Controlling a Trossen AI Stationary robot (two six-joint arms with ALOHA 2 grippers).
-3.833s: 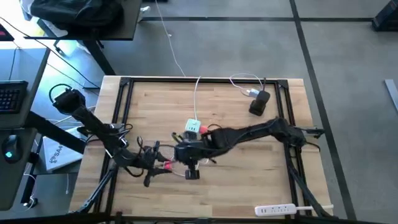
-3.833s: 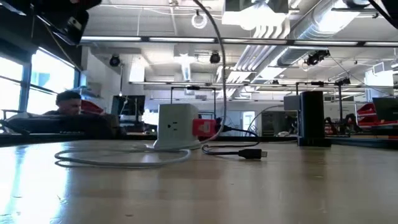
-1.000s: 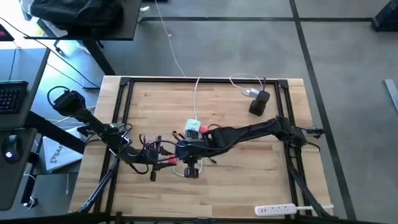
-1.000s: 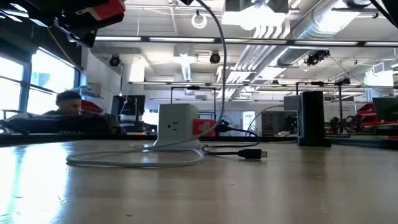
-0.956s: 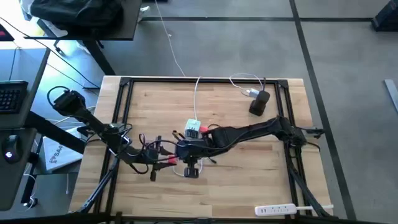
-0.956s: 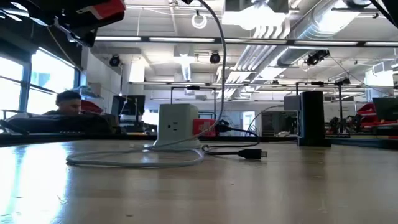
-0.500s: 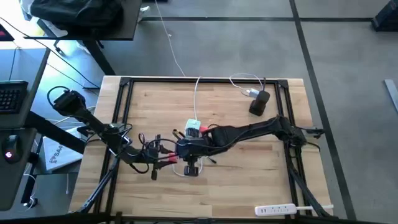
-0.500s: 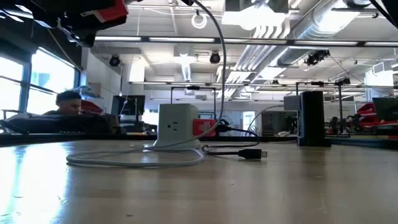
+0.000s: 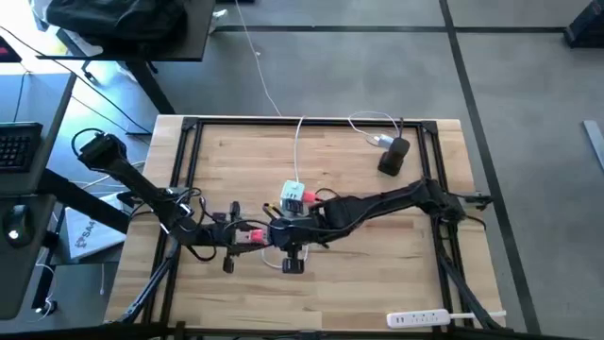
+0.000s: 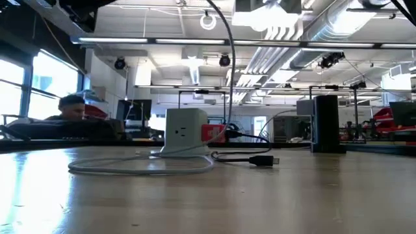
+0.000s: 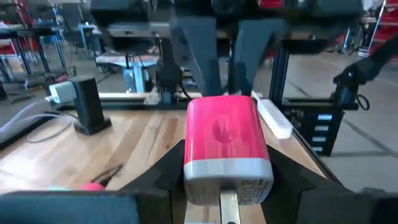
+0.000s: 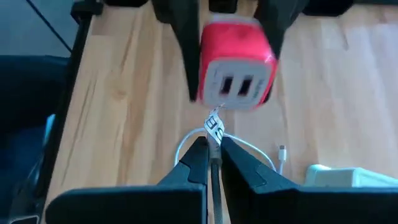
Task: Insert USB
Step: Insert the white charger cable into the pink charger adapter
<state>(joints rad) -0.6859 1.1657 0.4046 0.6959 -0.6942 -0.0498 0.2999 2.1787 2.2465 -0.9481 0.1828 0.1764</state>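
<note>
- While the left gripper [image 11: 227,163] is clamped on the red charger [image 11: 227,140] above the table [image 9: 377,274], the right gripper [image 12: 212,155] pinches the USB [image 12: 214,127] just short of the ports [image 12: 234,85].
- The plug sits below the ports, so pushing now would likely hit the charger's face.
- The tip looks tilted and could jam or bend.
- Hard pushing may slide the charger in the left fingers.

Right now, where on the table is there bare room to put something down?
Bare wood lies along the table's far left, between the frame rail and the white cable, and near-right above the power strip. The middle is crowded: both grippers, the white charger cube, cables.
</note>
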